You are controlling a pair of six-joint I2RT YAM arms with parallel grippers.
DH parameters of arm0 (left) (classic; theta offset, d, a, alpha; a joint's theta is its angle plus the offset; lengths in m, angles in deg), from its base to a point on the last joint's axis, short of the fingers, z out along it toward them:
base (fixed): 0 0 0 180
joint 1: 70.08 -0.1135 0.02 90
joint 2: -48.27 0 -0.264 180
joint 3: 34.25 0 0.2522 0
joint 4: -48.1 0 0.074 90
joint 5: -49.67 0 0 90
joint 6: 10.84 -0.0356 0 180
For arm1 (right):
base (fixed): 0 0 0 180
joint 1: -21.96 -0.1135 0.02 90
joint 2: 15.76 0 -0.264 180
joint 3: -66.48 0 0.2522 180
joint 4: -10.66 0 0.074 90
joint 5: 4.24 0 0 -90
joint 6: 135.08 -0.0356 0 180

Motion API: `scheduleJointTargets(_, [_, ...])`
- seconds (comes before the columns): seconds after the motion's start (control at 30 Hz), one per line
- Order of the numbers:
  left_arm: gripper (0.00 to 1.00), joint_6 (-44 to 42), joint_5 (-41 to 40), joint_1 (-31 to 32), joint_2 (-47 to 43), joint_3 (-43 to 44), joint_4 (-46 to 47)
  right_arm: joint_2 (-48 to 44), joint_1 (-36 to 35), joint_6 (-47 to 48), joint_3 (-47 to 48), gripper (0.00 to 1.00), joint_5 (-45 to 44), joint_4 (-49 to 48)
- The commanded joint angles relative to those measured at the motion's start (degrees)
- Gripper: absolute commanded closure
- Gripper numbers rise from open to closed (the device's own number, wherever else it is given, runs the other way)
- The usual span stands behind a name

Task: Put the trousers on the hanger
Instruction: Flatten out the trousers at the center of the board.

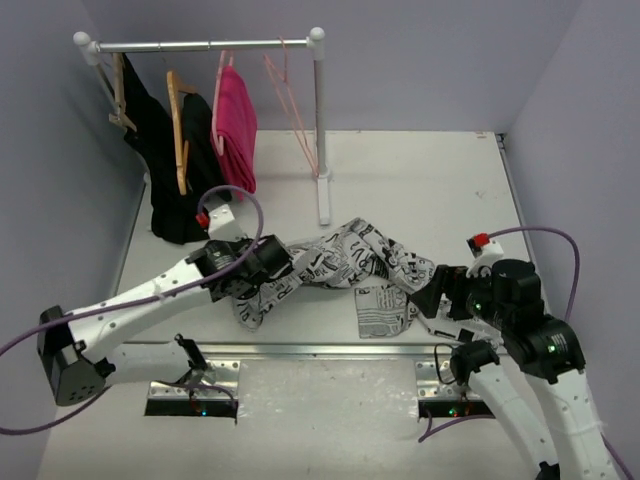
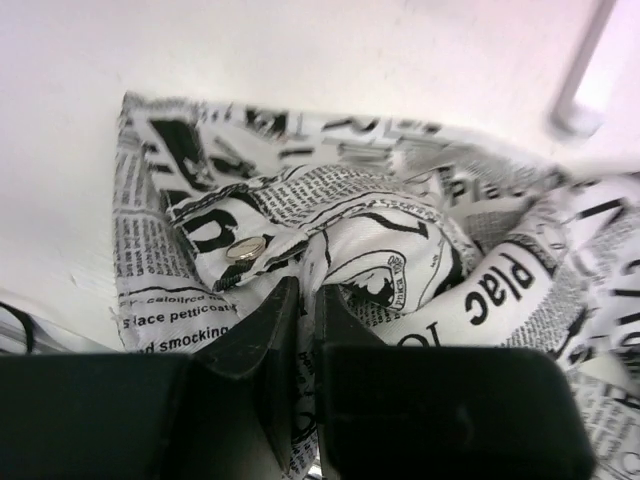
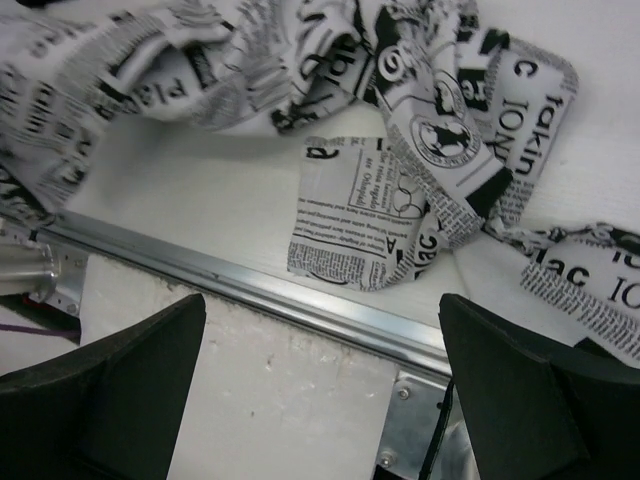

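The left gripper point(image 2: 305, 300) has its jaws pressed together on a fold of the trousers point(image 2: 380, 250), biting just below a silver stud point(image 2: 245, 249), at what looks like the waistband. The right gripper point(image 3: 322, 300) is spread wide and holds nothing. It hangs over the near table point(image 1: 420, 170) edge, with a loose flap of the cloth lying just ahead of it.

The trousers sprawl crumpled across the table between the two arms, in front of the rack point(image 1: 210, 45). The hanger point(image 1: 296, 115) hangs on the rack beside a pink garment point(image 1: 237, 120), well apart from the cloth.

I'd say the job now is a second hold. The right gripper should take the flap squarely and deep. Then both should lift evenly so the cloth pulls out straight; a bunched heap will not pass over that thin wire.
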Motion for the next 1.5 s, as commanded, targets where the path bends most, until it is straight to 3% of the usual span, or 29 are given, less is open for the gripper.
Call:
scheduleJointTargets(0.0, [1.0,-11.8,-5.0,-3.5,-9.1,5.5,-2.0,7.3,0.1,-2.8,-5.1,0.01,-2.0,-8.6])
scheduleJointTargets(0.13, [1.0,-21.6,-1.7,-4.2,-10.6,9.5,2.2,15.8,0.0,-1.8,-8.9,0.05,-0.3,-15.8])
scheduleJointTargets(0.27, [1.0,-23.1,-0.6,-4.3,-9.1,13.4,0.3,28.9,-0.1,1.0,-9.5,0.12,-0.6,-21.3])
scheduleJointTargets(0.43, [1.0,-26.3,1.6,-4.3,-10.5,16.4,1.6,39.6,-1.6,4.1,-10.6,0.28,8.1,-28.7])
scheduleJointTargets(0.5, [1.0,-27.7,2.9,-4.3,-10.8,18.0,2.7,41.3,-1.5,4.3,-10.8,0.44,10.5,-31.3])
scheduleJointTargets(0.63, [1.0,-30.0,6.3,-4.3,-11.1,20.8,3.6,40.6,-1.5,5.7,-7.3,1.0,5.0,-27.9])
scheduleJointTargets(0.73, [1.0,-31.4,7.2,-4.4,-12.0,21.6,3.9,36.7,-1.5,5.4,-2.8,1.0,-5.9,-24.2])
scheduleJointTargets(0.97, [1.0,-34.4,13.7,-4.3,-14.5,21.5,7.5,35.5,-1.5,9.7,22.1,1.0,-32.3,-10.4])
scheduleJointTargets(1.03, [1.0,-35.5,15.7,-4.2,-15.2,21.2,9.1,36.6,-1.5,11.4,28.8,1.0,-35.2,-9.5])
scheduleJointTargets(1.13, [1.0,-35.8,16.9,-4.3,-15.3,20.6,9.3,37.6,-1.4,13.4,32.9,1.0,-30.5,-11.2])
scheduleJointTargets(1.2, [1.0,-35.5,16.3,-4.3,-15.9,19.9,9.1,39.6,-1.5,12.1,31.6,1.0,-22.0,-10.1])
scheduleJointTargets(1.33, [1.0,-33.2,12.9,-4.3,-18.0,17.9,7.8,39.6,-2.7,7.6,16.6,0.91,-7.0,-11.0])
scheduleJointTargets(1.4, [1.0,-31.9,10.8,-4.3,-18.5,17.5,6.0,37.1,-3.6,6.0,6.9,0.63,-8.4,-14.6])
scheduleJointTargets(1.47, [1.0,-31.4,9.1,-4.3,-18.9,17.9,4.3,34.8,-3.6,4.3,-1.2,0.49,-12.6,-15.9])
